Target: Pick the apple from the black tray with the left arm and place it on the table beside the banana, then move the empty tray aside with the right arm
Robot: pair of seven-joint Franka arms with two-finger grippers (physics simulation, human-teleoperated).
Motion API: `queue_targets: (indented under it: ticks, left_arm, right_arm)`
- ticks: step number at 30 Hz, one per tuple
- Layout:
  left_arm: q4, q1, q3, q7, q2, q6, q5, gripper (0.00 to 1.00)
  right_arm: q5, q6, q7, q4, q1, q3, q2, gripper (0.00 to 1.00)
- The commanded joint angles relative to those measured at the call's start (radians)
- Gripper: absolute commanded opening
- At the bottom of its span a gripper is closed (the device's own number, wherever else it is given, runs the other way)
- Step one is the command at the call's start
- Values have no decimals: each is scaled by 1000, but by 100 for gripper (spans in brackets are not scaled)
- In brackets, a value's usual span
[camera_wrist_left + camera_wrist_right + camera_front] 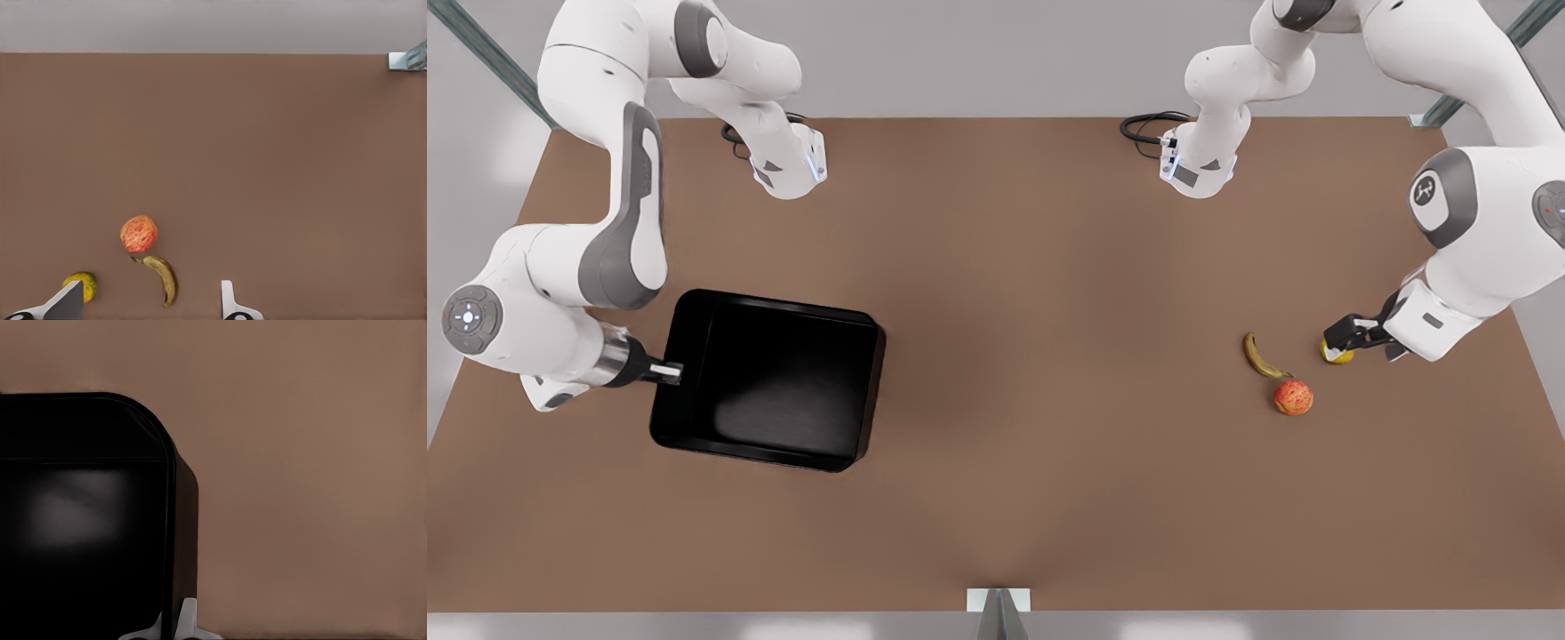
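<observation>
The tray (769, 380) lies empty on the table (1049, 267) toward the front view's left. The right gripper (667, 371) is at the tray's edge nearest that side, fingers clamped on the rim. The right wrist view confirms the grip: one finger (189, 621) sits outside the wall and the other inside, with the rim (170, 520) running between them; it also shows a rounded corner and the glossy floor of the tray, which the front view shows too. The apple (1293, 397) rests on the table toward the front view's right, just beside one end of the banana (1261, 356); the left wrist view shows the apple (139, 234) touching or nearly touching the banana's tip (162, 277). The left gripper (1347, 340) is well above the table, well clear of the apple, fingers spread with nothing between them. In the front view it overlaps a yellow-green fruit (1336, 355); the left wrist view shows that fruit (82, 285) partly behind one finger (65, 301), while the other finger (229, 301) is well apart.
</observation>
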Motion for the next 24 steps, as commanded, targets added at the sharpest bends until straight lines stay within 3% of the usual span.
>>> queue_targets:
  ticks: [1, 8, 11, 13, 14, 15, 24]
  left_arm:
    - [2, 1, 0, -21, -2, -2, -8, 100]
    - [5, -36, -2, 8, 20, 25, 30, 100]
    - [10, -40, -2, 10, 21, 25, 39, 100]
    - [10, -48, -5, 5, 23, 25, 32, 100]
    - [10, -46, -5, 7, 23, 22, 32, 100]
    - [10, -45, -5, 8, 24, 22, 32, 100]
    - [10, -46, -3, 8, 24, 22, 39, 100]
  right_arm:
    - [-14, -72, -638, 0, -25, -1, 7, 11]
    - [-15, 149, -664, 0, -74, -7, 214, 11]
    - [-15, 200, -664, 2, -86, -5, 259, 17]
    - [-15, 208, -656, 2, -86, -5, 262, 39]
    - [-15, 208, -653, 4, -85, -4, 262, 66]
    - [-14, 208, -632, 5, -85, -4, 260, 100]
    - [-7, 99, -128, 73, -26, 64, 45, 100]
